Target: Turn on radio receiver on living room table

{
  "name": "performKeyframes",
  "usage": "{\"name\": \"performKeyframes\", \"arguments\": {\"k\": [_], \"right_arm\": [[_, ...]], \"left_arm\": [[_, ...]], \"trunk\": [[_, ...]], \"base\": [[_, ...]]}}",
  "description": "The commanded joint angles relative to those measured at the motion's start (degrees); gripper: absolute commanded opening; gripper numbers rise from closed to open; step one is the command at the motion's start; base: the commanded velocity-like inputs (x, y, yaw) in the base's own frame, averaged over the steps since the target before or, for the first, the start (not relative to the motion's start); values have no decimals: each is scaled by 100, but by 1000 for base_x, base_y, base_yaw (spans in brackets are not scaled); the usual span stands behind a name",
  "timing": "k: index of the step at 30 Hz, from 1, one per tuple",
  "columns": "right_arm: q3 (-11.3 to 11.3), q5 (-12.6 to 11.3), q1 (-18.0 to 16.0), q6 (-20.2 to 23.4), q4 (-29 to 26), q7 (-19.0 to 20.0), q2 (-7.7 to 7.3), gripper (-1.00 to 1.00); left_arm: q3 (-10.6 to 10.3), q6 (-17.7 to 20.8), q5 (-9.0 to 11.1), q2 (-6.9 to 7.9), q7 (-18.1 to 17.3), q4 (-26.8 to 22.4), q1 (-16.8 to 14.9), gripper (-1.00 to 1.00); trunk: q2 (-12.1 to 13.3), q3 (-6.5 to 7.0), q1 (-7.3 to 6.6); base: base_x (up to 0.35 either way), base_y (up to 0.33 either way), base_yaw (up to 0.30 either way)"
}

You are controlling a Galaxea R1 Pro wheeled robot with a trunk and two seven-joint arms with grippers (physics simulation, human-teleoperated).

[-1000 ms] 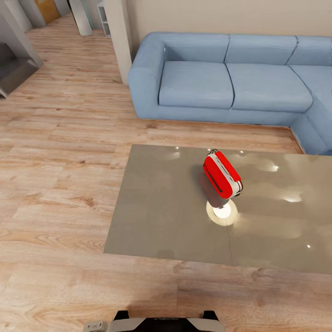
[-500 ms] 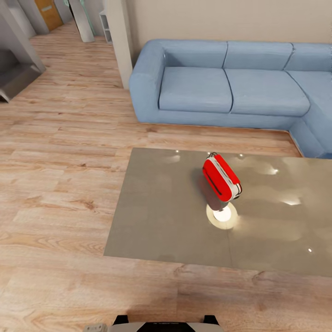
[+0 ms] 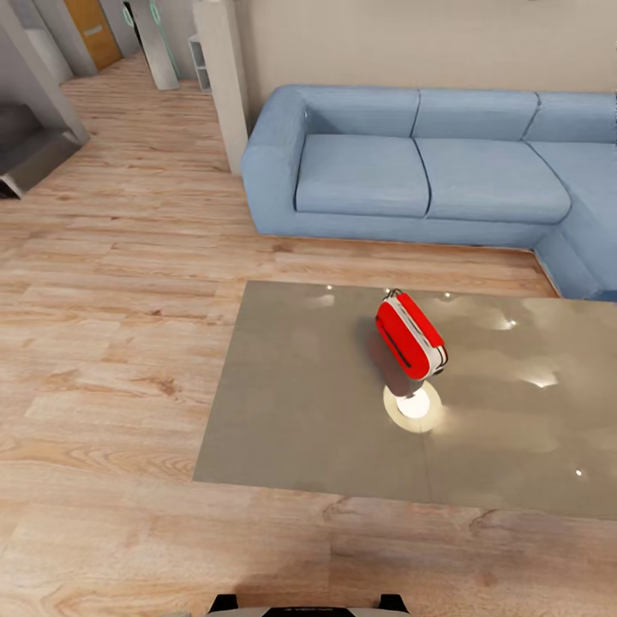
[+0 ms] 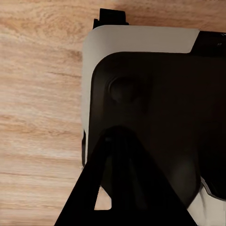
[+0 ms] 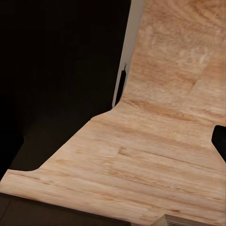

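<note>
The red radio receiver (image 3: 410, 336) with its white trim band stands tilted on the glossy grey-taupe table (image 3: 291, 403), left of the table's middle, beside a bright lamp reflection. Its thin black handle points toward the sofa. The living room's light wood floor (image 3: 111, 326) surrounds the table. In the left wrist view, dark fingers (image 4: 117, 188) taper in front of my black and white body (image 4: 141, 47). The right wrist view looks at plank floor (image 5: 160, 155) beside a dark part of my body.
A blue L-shaped sofa (image 3: 411, 163) runs behind the table and along its right. A beige pillar (image 3: 221, 77) stands at the sofa's left end. A grey stepped block (image 3: 26, 146) sits far left. My base (image 3: 300, 607) is just short of the table's near edge.
The whole head view has shifted: sofa and table sit a little lower in the picture and less of my base shows. The radio stays where it was on the table.
</note>
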Motion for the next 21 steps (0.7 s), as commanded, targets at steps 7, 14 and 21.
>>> {"name": "performKeyframes", "arguments": {"k": [7, 14, 21], "right_arm": [[-1, -4, 0, -10, 1, -9, 3, 100], [-1, -5, 0, -17, 1, -10, 4, 100], [-1, -5, 0, -19, 1, -10, 4, 100]], "left_arm": [[0, 5, 0, -1, 109, 0, 10, -100], [0, 5, -3, -5, 117, 0, 16, -100], [0, 5, -8, -14, 117, 0, 17, -100]], "trunk": [[0, 66, 0], [0, 131, 0], [0, 196, 0]], "base": [[0, 0, 0], [0, 0, 0], [0, 0, 0]]}}
